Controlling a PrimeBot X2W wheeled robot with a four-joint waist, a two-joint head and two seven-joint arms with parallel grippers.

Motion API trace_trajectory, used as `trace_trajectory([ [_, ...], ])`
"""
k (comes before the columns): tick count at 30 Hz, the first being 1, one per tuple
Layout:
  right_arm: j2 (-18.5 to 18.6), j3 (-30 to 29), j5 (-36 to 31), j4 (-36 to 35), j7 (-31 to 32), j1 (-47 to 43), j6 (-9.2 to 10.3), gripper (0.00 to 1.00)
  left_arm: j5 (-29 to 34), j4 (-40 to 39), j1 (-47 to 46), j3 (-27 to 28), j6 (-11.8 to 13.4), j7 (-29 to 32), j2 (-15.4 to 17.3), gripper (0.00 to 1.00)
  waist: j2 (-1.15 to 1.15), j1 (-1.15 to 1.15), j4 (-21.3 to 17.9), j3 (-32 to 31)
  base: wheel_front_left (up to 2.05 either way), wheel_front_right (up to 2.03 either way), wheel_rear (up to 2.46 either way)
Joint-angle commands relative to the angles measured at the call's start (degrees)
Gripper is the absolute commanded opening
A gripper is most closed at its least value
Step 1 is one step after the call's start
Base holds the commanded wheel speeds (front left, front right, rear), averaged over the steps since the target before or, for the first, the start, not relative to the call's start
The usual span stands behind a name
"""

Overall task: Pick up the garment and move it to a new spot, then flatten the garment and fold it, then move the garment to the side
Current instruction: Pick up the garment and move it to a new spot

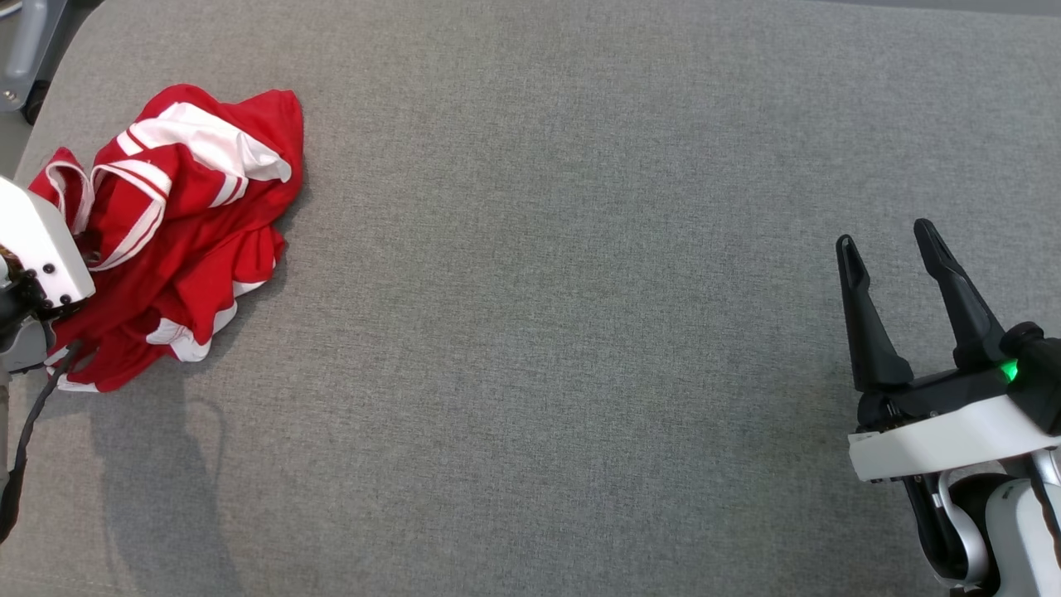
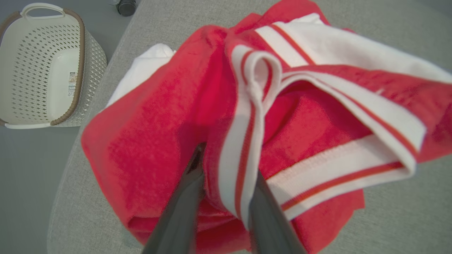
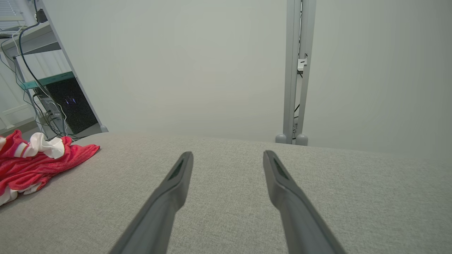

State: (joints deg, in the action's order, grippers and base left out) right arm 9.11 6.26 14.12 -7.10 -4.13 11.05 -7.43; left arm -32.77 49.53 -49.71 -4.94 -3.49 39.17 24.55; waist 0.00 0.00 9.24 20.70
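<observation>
The garment point(image 1: 182, 232) is a crumpled red cloth with white stripes, heaped at the far left of the grey table point(image 1: 580, 332). In the left wrist view my left gripper point(image 2: 227, 165) points into the garment point(image 2: 159, 123), its two dark fingers closed in on a fold with a white-and-red striped band between them. In the head view its white wrist housing sits at the left edge over the heap and hides the fingers. My right gripper point(image 1: 887, 240) hovers open at the right of the table, far from the cloth, nothing between its fingers point(image 3: 183, 173). The garment point(image 3: 31, 165) lies off to its left.
A white perforated laundry basket point(image 2: 46, 63) stands on the floor beyond the table's rounded left edge. Behind the table are a grey upright post point(image 3: 296, 70) and a shelf with cables point(image 3: 42, 88). The grey table surface stretches wide between the two arms.
</observation>
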Motion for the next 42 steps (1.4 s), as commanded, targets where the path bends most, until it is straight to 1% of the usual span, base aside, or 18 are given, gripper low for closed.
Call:
trace_trajectory([
  [1, 0.3, -0.1, -0.1, 0.1, -0.4, 0.4, -0.11, 1.00, 0.4, 0.4, -0.7, -0.2, -0.3, -0.4, 0.2, 0.00, 0.00, 0.00, 0.0, -0.1, 0.00, 0.00, 0.00],
  [5, 0.1, 0.1, 0.0, 0.8, -0.6, 0.4, -0.11, 1.00, 0.6, 1.1, -1.6, -0.8, -1.1, -1.8, 0.2, 0.00, 0.00, 0.00, 0.2, -0.9, 0.00, 0.00, 0.00],
  [10, -0.5, 0.4, 0.5, 2.4, -1.2, -0.9, -0.11, 1.00, 1.7, 0.3, -2.5, -3.3, -2.5, -2.6, 0.3, 0.00, 0.00, 0.00, 0.2, -3.9, 0.00, 0.00, 0.00],
  [14, -1.2, 0.5, 0.9, 3.5, -1.9, -1.6, -0.11, 1.00, 3.3, -2.1, -4.0, -5.9, -3.3, -4.3, 0.9, 0.00, 0.00, 0.00, -0.3, -6.8, 0.00, 0.00, 0.00],
  [20, -2.6, 0.2, 1.5, 5.5, -3.2, -3.2, -0.11, 1.00, 4.3, -8.0, -5.8, -10.2, -3.9, -5.3, 0.5, 0.00, 0.00, 0.00, -1.9, -11.4, 0.00, 0.00, 0.00],
  [22, -3.0, 0.2, 1.7, 6.1, -3.6, -3.8, -0.11, 1.00, 3.9, -10.6, -6.1, -11.4, -3.9, -5.0, 0.1, 0.00, 0.00, 0.00, -2.6, -12.9, 0.00, 0.00, 0.00],
  [25, -3.6, 0.2, 2.0, 7.0, -4.1, -4.6, -0.11, 1.00, 4.9, -15.0, -6.4, -14.0, -4.0, -4.6, 0.9, 0.00, 0.00, 0.00, -4.2, -14.8, 0.00, 0.00, 0.00],
  [28, -4.2, 0.2, 2.2, 7.6, -4.4, -4.9, -0.11, 1.00, 4.3, -19.4, -5.9, -16.3, -4.0, -3.6, 0.6, 0.00, 0.00, 0.00, -6.0, -16.4, 0.00, 0.00, 0.00],
  [29, -4.2, 0.2, 2.2, 7.6, -4.4, -4.9, -0.11, 1.00, 4.3, -19.4, -5.9, -16.3, -4.0, -3.6, 0.6, 0.00, 0.00, 0.00, -6.0, -16.4, 0.00, 0.00, 0.00],
  [33, -4.7, 0.0, 2.4, 8.4, -4.8, -5.8, -0.11, 1.00, 2.3, -25.2, -5.6, -18.7, -4.0, -1.7, 0.3, 0.00, 0.00, 0.00, -9.0, -18.2, 0.00, 0.00, 0.00],
  [36, -4.9, -0.3, 2.3, 8.8, -5.0, -6.1, -0.11, 1.00, 0.8, -29.0, -6.2, -19.4, -4.0, -1.2, -0.9, 0.00, 0.00, 0.00, -11.3, -19.4, 0.00, 0.00, 0.00],
  [42, -5.1, -0.9, 2.0, 8.7, -4.8, -6.9, -0.11, 1.00, -2.9, -35.9, -7.7, -20.9, -4.0, -0.9, -5.1, 0.00, 0.00, 0.00, -15.9, -20.4, 0.00, 0.00, 0.00],
])
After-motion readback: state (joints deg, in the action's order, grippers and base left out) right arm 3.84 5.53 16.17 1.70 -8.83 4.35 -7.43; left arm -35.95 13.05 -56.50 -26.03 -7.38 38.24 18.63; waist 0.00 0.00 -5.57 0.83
